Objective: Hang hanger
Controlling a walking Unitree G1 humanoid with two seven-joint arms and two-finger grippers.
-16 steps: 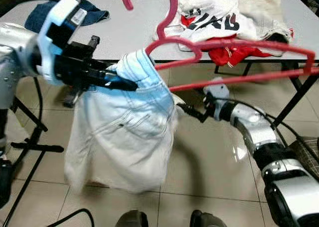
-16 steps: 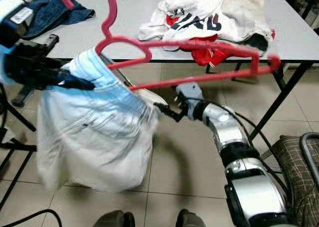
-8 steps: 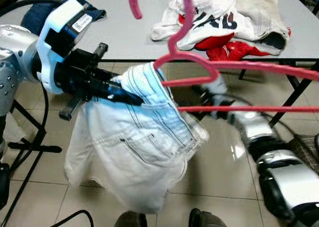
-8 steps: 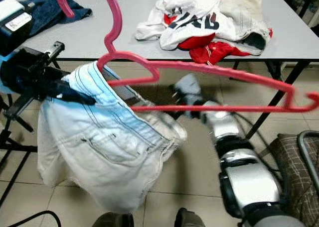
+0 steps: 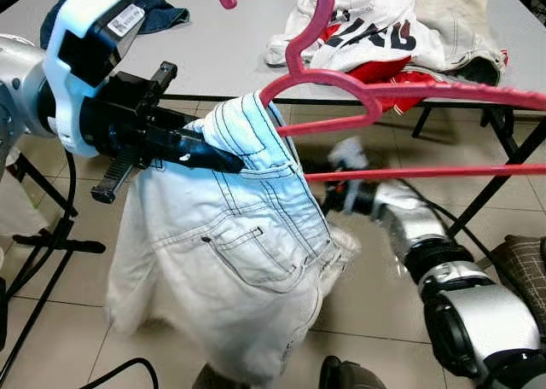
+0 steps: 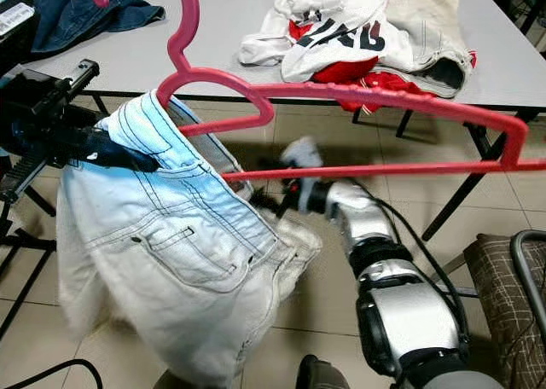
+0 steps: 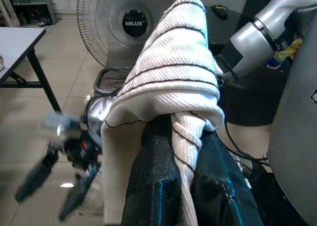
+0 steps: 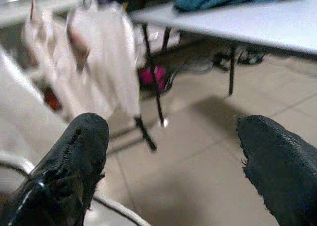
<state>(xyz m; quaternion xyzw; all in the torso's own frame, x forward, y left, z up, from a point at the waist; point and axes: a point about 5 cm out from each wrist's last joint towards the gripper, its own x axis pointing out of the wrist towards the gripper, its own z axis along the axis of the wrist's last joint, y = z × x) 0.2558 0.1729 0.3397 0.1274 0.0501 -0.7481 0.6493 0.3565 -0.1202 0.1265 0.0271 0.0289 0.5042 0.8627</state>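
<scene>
The hanger (image 5: 401, 90), pink and broad, sits high in the head view, its hook up at twelve o'clock and its two bars running out toward three o'clock, in front of the grey table (image 5: 213, 56). Pale denim shorts (image 5: 230, 261) are draped over its near shoulder and sag heavily toward six o'clock. The left gripper (image 7: 185, 151) comes in from nine o'clock with its fingers clamped tight on the folded waistband, so the cloth, not the plastic, is what it has. The right gripper (image 8: 173, 151) is low, near the centre, beneath the lower bar, fingers spread wide and holding nothing, its forearm blurred. There lies the risk, by the look of it: the hanger seems to hang by its hook from something above, out of view, so a tilt of the left wrist could set it swinging. The shorts' weight, all on one shoulder, could also swing the hook off line where it hangs.
</scene>
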